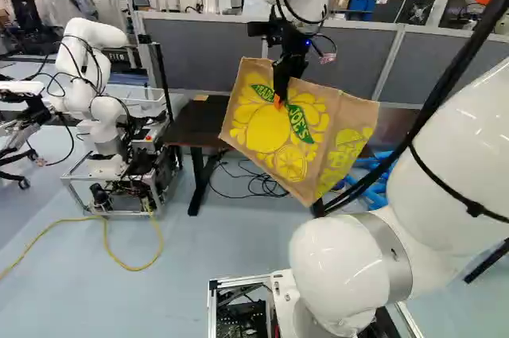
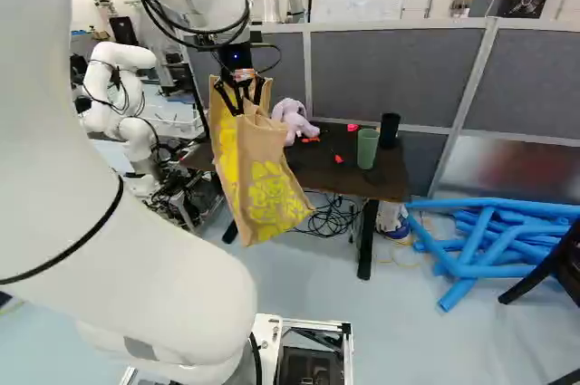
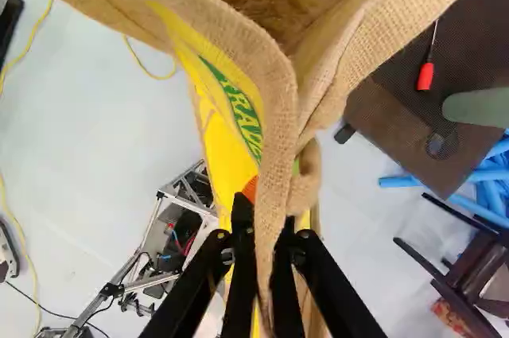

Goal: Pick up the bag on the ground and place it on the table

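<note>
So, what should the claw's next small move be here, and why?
Probably a slight lift: the claw is shut on the rim of the bag, but the bag hangs on the near side of the table, its lower end apparently below table height, so going straight ahead might catch the edge.

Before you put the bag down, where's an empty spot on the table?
The table looks bare at the front between bag and green cup in the right base view, and at the corner left of the bag in the left base view. The back is crowded: pale purple bundle, black cup.
</note>
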